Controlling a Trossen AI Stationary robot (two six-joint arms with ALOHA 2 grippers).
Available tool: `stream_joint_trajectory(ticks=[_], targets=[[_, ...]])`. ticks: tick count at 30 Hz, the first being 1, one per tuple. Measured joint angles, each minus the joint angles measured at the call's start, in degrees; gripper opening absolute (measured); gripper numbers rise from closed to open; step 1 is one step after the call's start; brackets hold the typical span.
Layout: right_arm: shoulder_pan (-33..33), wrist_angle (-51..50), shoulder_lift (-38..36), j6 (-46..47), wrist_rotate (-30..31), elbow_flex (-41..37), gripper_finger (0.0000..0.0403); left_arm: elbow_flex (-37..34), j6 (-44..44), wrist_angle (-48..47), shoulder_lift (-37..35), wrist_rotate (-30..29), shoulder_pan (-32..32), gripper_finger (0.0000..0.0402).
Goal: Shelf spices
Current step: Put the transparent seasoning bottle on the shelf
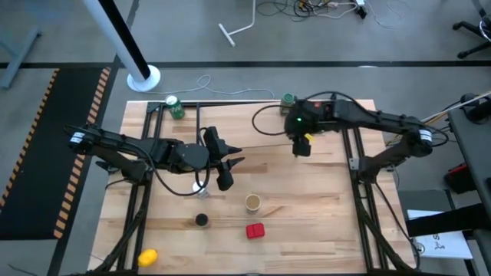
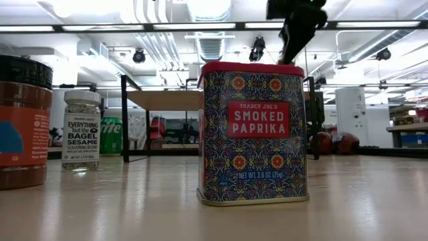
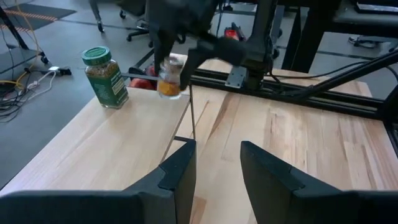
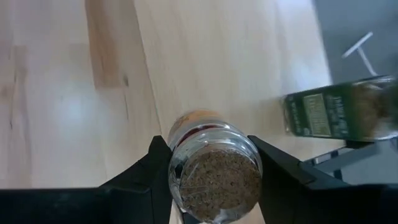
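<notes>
My right gripper [image 1: 301, 144] is shut on the small clear jar [image 3: 169, 78] over the shelf [image 1: 230, 123], near its right end. The green-capped jar [image 1: 288, 100] stands on the shelf's far right corner. My left gripper [image 1: 222, 172] hangs open over the table's middle with nothing between its fingers, and the white-capped jar [image 1: 201, 186] stands just beside it. On the near part of the table stand the dark-capped brown jar [image 1: 201, 220], the tan tub [image 1: 253, 202] and the red tin [image 1: 255, 230]. My right gripper pinches the small clear jar between its two fingers, on the glass sides near its upper end [image 4: 214, 180]. The fingers come from above, pointing down. The jar hangs below them, just over the shelf top; whether it touches the shelf cannot be told.
A green can [image 1: 175, 107] stands at the shelf's far left end. Two red fruits [image 2: 331, 142] lie beyond the shelf's right end. A yellow object [image 1: 147, 257] sits at the table's near left corner. Black rails [image 1: 360, 192] run along both sides of the table.
</notes>
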Motion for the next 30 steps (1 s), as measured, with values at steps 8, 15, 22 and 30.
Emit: stream_joint_trajectory(ticks=[8,15,22,30], targets=[[-3.2,-2.1,6.6,-4.9,-1.1,1.8,0.0161,0.0,0.0,0.0,0.0,0.0,0.0,0.0113],[-5.7,-2.7,8.4,-6.1,-4.5,2.6,0.0167,0.0,0.0,-0.2,0.0,0.0,0.0,0.0113],[-7.0,-2.6,8.7,-6.3,-4.5,2.5,0.0187,-0.1,0.0,-0.3,0.0,0.0,0.0,0.0113],[-7.4,-2.6,8.7,-6.5,-4.5,2.5,0.0207,-0.1,0.0,-0.4,0.0,0.0,0.0,0.0113]])
